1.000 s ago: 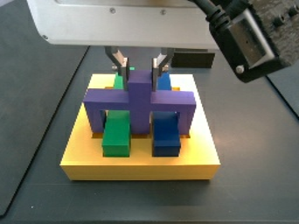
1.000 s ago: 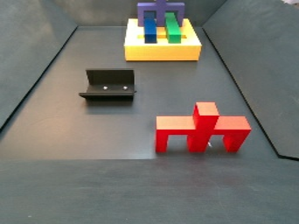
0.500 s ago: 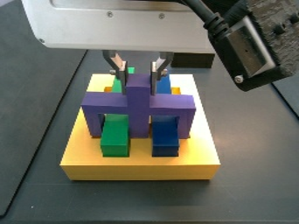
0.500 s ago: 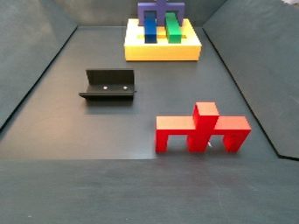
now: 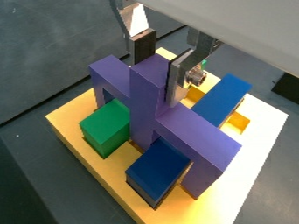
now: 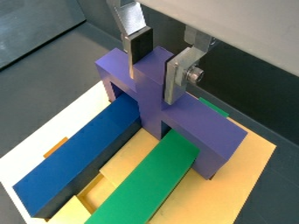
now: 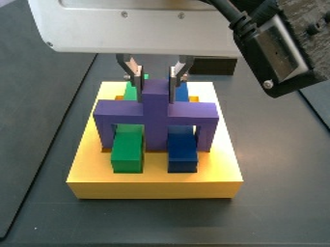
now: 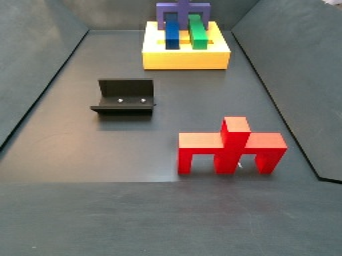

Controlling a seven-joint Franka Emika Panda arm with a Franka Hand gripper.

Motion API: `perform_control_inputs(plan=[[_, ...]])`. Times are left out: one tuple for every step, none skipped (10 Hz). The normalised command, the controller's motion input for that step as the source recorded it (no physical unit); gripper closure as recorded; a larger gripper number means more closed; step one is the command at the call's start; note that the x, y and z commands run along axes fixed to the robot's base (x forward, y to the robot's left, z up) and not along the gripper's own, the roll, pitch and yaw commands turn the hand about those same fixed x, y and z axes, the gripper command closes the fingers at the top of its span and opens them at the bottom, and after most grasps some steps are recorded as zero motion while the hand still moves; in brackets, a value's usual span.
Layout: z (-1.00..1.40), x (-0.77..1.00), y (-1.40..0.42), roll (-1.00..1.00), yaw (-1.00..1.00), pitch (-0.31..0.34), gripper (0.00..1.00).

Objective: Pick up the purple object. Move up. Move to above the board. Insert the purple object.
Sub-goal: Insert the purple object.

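Hand point(image 7: 153, 72) over board point(image 7: 154, 178) (fixture point(image 8: 126, 97) apart)

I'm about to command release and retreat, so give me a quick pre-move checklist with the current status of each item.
1. Purple object straddles the green bar and blue bar on the board: ok.
2. Purple object sits level, not tilted: ok in a side view.
3. Legs fully bottomed in the board: cannot tell.
4. Gripper fingers flank the purple object's raised ridge: ok.
5. Fingers gripping or slack: gripping.
6. Red piece and fixture stand well away from the board: ok.
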Motion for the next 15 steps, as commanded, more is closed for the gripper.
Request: perform_control_inputs(plan=[[-0.17,0.00,-0.05,0.25,0.06,0.000,1.00],[-0.28,0.00,-0.04,0.21,0.01,0.000,1.00],[-0.27,0.00,-0.03,0.18,0.00,0.000,1.00],[-0.32,0.00,-0.07,0.16,0.00,0.000,1.00],[-0.27,0.00,-0.11,0.06,0.00,0.000,1.00],[-0.08,0.06,-0.10,-0.03,0.00,-0.013,1.00],[-0.08,0.00,-0.02,-0.03,0.00,-0.040,1.00],[-0.07,0.00,0.00,0.00,0.00,-0.004,1.00],[-0.11,0.13,0.00,-0.03,0.00,0.000,1.00],[-0.20,0.34,0.00,0.00,0.00,0.026,1.00],[-0.27,0.45,0.00,0.02,0.00,0.081,1.00],[-0.29,0.45,0.00,0.03,0.00,0.081,1.00],[-0.28,0.34,0.00,0.07,0.00,0.093,1.00],[-0.30,0.00,0.08,0.13,0.00,0.099,1.00],[-0.39,-0.11,0.15,0.12,-0.02,0.084,1.00]])
